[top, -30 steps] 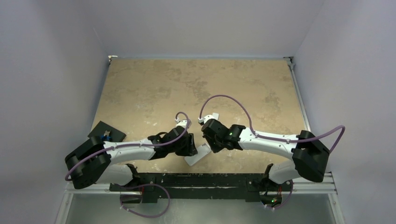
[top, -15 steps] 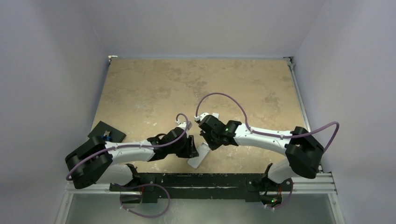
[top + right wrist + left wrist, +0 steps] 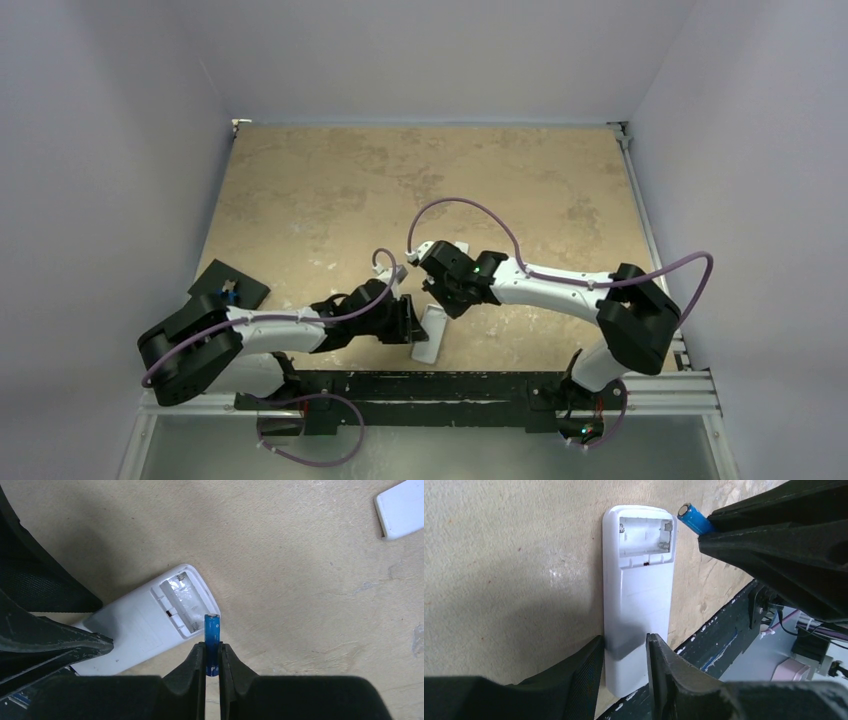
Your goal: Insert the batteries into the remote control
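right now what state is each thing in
remote control: face down on the table, battery bay open and empty
blue battery: held upright, beside the bay, not in it
right gripper: shut on the blue battery
left gripper: pinching the remote's near end
white cover piece: lying loose on the table

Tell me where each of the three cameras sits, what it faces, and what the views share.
Top external: above and behind the bases, facing down on the table; both arms visible.
Left wrist: on the left arm, facing the remote control along its back; left end effector at bottom.
Right wrist: on the right arm, facing down; right end effector grips the blue battery.
Shared: both wrist views show the remote's open compartment and the battery.
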Robot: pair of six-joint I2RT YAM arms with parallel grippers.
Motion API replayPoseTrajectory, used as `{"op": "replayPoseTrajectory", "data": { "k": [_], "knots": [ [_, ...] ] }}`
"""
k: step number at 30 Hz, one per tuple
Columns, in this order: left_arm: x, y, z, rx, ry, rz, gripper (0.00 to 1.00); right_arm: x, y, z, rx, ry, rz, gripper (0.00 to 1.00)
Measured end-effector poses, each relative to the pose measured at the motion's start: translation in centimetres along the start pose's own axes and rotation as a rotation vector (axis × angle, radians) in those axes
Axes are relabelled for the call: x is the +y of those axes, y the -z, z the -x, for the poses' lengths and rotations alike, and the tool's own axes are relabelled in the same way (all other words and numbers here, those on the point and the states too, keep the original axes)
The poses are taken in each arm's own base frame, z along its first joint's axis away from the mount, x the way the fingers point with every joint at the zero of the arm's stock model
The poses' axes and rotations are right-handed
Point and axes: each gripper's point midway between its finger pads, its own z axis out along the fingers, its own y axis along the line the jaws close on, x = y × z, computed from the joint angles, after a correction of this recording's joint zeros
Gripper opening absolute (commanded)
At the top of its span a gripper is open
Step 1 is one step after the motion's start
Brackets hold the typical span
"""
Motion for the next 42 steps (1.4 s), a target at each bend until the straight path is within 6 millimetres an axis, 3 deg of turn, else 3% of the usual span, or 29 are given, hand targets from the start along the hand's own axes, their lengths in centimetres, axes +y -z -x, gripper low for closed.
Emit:
{"op": "replayPoseTrajectory", "data": {
  "k": [14,32,42],
  "knots": [
    [0.0,2.1,0.4,-0.051,0.019,-0.005,0.38,0.4,0.3,1.6,-0.004,0.14,0.049,0.02],
    [1.7,5.9,2.3,-0.147,0.052,0.064,0.39,0.2,0.2,1.4,0.005,0.339,0.084,0.05],
    [1.9,6.6,2.1,-0.15,0.057,0.072,0.42,0.2,-1.1,0.5,0.051,0.367,0.09,0.1]
  ]
}}
